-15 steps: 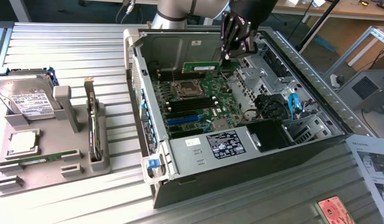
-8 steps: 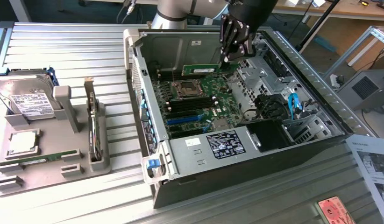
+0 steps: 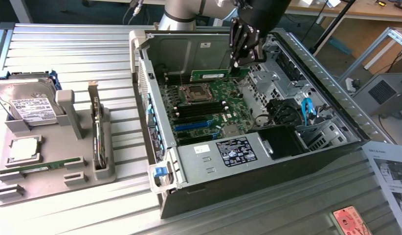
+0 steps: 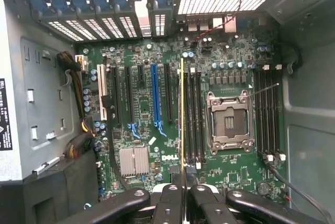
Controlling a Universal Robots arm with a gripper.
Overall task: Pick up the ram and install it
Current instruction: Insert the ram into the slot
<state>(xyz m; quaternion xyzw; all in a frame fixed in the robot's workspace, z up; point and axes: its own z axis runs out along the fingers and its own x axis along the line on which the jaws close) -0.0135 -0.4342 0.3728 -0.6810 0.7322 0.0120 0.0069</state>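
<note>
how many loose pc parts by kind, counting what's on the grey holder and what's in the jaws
ram: 2, held ram in the jaws, spare ram lying on the grey holder
hard drive: 1
card with metal bracket: 1
square silver chip: 1
total: 5

Ribbed metal table (image 3: 77,49) carries everything. The open black metal computer case (image 3: 305,147) lies on its side mid-table. A grey plastic parts tray (image 3: 57,147) sits at the exterior view's left, apart from the case. On the tray, a silver hard drive (image 3: 28,105) is at the far end and a bracketed expansion card (image 3: 97,132) stands on edge nearer the case.

Inside the case I have the black gripper (image 3: 240,63) above the green motherboard (image 3: 208,105), clamped on the thin green ram stick (image 3: 209,75). From the wrist the stick hangs edge-down between the blue expansion slot (image 4: 155,96) and the square metal CPU socket (image 4: 229,122), alongside the black memory slots (image 4: 193,114).
</note>
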